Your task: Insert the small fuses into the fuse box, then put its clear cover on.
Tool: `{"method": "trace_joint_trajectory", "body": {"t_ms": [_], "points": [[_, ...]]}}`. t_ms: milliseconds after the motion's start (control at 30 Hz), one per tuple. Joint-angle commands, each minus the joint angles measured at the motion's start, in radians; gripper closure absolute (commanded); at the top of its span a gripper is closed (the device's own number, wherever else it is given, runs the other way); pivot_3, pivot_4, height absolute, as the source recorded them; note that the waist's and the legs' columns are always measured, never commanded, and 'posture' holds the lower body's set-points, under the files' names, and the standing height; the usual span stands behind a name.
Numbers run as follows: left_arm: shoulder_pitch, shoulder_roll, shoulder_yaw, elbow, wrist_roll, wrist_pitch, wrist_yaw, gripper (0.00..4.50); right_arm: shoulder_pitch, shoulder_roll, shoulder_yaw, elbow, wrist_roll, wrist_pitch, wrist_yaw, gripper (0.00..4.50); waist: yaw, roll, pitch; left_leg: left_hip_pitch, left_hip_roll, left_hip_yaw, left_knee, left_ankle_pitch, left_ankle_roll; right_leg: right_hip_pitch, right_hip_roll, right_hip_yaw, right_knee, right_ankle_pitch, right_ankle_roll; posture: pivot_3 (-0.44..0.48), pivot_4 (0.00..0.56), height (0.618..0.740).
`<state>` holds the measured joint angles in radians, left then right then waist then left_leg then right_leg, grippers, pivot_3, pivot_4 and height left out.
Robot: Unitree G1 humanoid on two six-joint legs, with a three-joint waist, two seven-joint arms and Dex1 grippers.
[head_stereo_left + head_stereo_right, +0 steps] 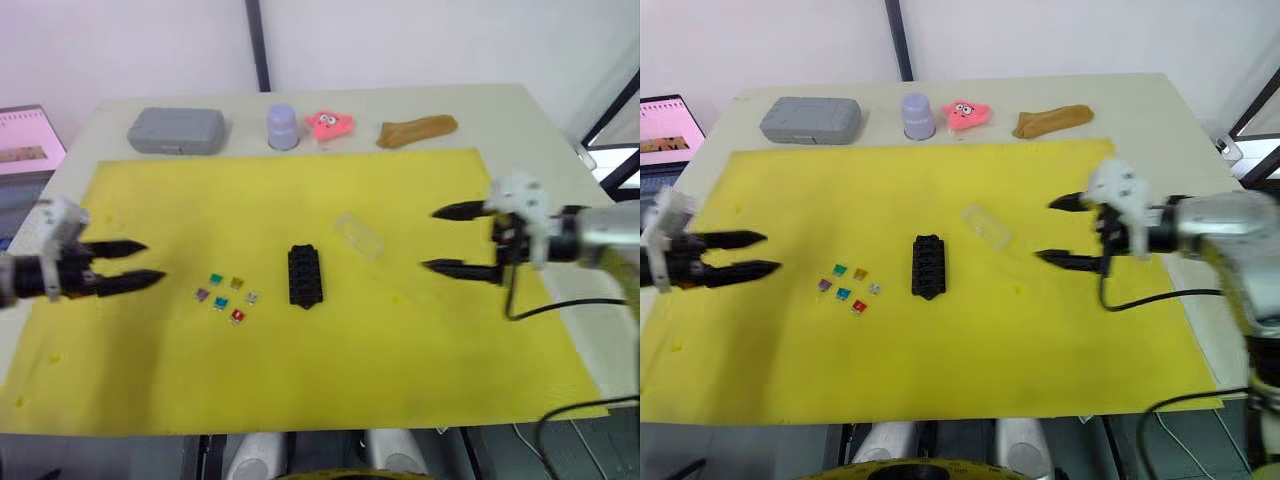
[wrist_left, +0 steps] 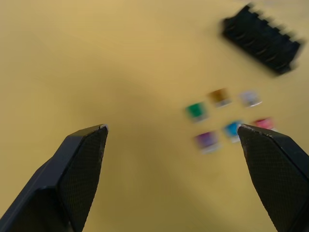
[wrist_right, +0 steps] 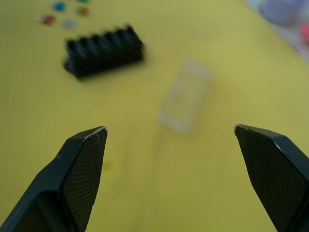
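The left claw [image 1: 140, 264] hangs wide and empty over the yellow mat [image 1: 400, 350] at 9 o'clock. Toward centre, the six fuses [image 1: 227, 297] lie clustered on the mat, none slotted. Just beside them at 3 o'clock sits the fuse box [image 1: 304, 275], uncovered. The clear cover [image 1: 359, 235] lies at the box's 1 o'clock, apart from it. The right claw [image 1: 455, 240] hovers wide, empty, at 3 o'clock.

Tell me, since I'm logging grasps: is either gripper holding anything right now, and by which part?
Nothing is held. The left gripper and right gripper are both open and empty above the yellow mat.
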<state>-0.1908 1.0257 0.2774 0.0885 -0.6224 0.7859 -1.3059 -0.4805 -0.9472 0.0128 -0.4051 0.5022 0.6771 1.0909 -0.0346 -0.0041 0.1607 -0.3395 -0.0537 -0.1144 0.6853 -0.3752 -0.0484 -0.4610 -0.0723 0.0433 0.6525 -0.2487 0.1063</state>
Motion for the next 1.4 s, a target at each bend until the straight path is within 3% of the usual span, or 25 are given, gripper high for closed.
{"method": "trace_joint_trajectory", "body": {"t_ms": [33, 233, 567, 700, 833, 1067, 1400], "points": [[0.016, -0.008, 0.023, -0.052, -0.110, 0.244, 0.070, 0.00, -0.089, 0.053, 0.089, -0.079, -0.010, 0.060, -0.058, 0.06, -0.006, -0.002, 0.001, -0.001, 0.000, 0.000, 0.000, 0.000, 0.000, -0.001, 0.000, 0.000, 0.000, 0.000, 0.000, 0.000, 0.150, 0.740], [-0.043, -0.007, -0.016, 0.016, -0.146, 0.453, 0.140, 0.00, -0.229, 0.146, 0.237, -0.097, -0.038, 0.178, -0.111, 0.06, -0.004, -0.003, 0.000, -0.001, -0.001, -0.002, 0.000, 0.000, -0.001, -0.001, -0.001, -0.001, 0.000, 0.000, 0.000, 0.000, 0.150, 0.740], [-0.132, -0.025, -0.029, 0.099, -0.195, 0.668, 0.187, 0.00, -0.351, 0.226, 0.338, -0.082, -0.072, 0.247, -0.127, 0.06, -0.010, -0.003, 0.000, -0.001, -0.002, -0.001, 0.000, 0.000, -0.001, -0.001, -0.006, -0.004, 0.000, 0.000, 0.000, 0.000, 0.150, 0.740], [-0.141, -0.024, -0.032, 0.121, -0.196, 0.692, 0.202, 0.00, -0.367, 0.230, 0.348, -0.071, -0.085, 0.237, -0.121, 0.06, -0.010, -0.004, 0.000, -0.001, -0.003, -0.001, 0.000, 0.000, -0.001, -0.001, -0.007, -0.004, 0.000, 0.000, 0.000, 0.000, 0.150, 0.740], [-0.134, -0.028, -0.036, 0.140, -0.206, 0.711, 0.207, 1.34, -0.376, 0.238, 0.346, -0.058, -0.092, 0.226, -0.120, 0.00, -0.011, -0.004, 0.000, -0.001, -0.003, -0.001, 0.000, 0.000, -0.001, -0.002, -0.007, -0.004, 0.000, 0.000, 0.000, 0.000, 0.150, 0.740], [-0.126, -0.050, -0.060, 0.132, -0.211, 0.722, 0.210, 1.34, -0.379, 0.247, 0.346, -0.050, -0.103, 0.221, -0.120, 0.00, -0.010, -0.004, 0.000, -0.001, -0.003, -0.001, 0.000, 0.000, -0.001, -0.002, -0.007, -0.005, 0.000, 0.000, 0.000, 0.000, 0.150, 0.740], [-0.215, -0.048, -0.107, 0.279, -0.159, 0.642, 0.190, 1.34, -0.378, 0.259, 0.335, -0.062, -0.105, 0.230, -0.136, 0.00, -0.007, -0.004, 0.000, -0.001, -0.004, -0.001, 0.001, 0.000, -0.001, -0.001, -0.008, -0.005, 0.001, 0.000, 0.000, 0.000, 0.150, 0.740]]}}
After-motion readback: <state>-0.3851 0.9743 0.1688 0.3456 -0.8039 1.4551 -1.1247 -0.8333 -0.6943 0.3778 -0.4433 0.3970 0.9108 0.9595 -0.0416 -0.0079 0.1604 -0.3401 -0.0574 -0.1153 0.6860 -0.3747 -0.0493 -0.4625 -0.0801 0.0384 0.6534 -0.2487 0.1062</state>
